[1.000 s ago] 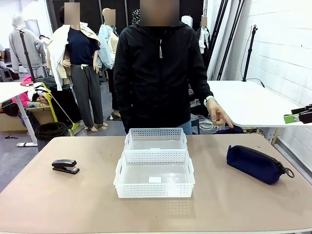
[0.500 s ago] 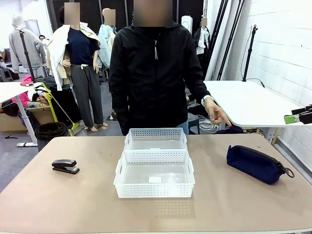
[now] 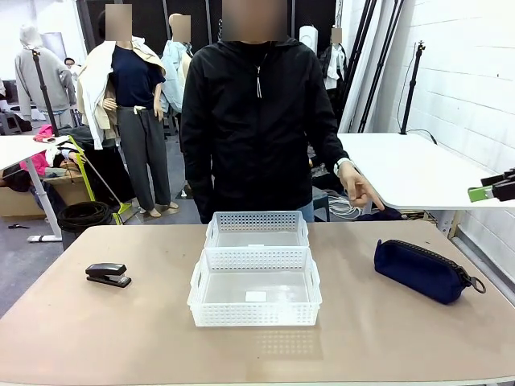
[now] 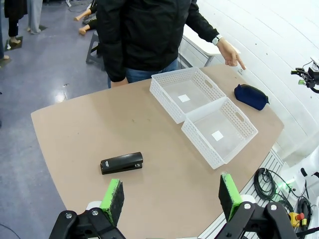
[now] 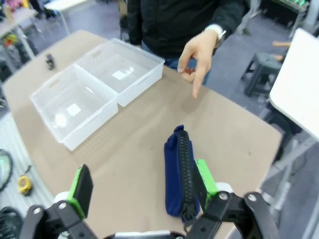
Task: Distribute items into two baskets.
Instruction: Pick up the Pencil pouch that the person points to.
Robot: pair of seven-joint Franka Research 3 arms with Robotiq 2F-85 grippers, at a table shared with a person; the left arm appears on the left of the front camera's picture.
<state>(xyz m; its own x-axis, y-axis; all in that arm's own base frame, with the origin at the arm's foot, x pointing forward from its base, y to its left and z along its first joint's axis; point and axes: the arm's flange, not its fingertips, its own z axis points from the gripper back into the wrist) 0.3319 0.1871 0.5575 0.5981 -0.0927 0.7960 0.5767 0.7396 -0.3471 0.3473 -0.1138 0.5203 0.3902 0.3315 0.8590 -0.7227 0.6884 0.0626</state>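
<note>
Two white perforated baskets stand end to end at the table's middle, the nearer basket (image 3: 255,313) and the farther basket (image 3: 257,219), both empty apart from a white label. The black stapler (image 3: 108,274) lies on the left, the navy zip pouch (image 3: 425,270) on the right. High and short of the stapler (image 4: 121,163), my left gripper (image 4: 170,196) stands open and holds nothing. My right gripper (image 5: 143,183) hangs open above the pouch (image 5: 178,172), whose near end is hidden behind one finger. The person's hand (image 3: 360,190) points down beyond the pouch.
The person in a black jacket (image 3: 253,121) stands at the far edge behind the baskets. A white table (image 3: 406,169) stands at the back right. Bare tabletop (image 3: 161,322) lies left, right and in front of the baskets.
The person has straightened and shifted slightly left, the pointing hand staying near the far right edge. Stapler, pouch and baskets have not moved.
</note>
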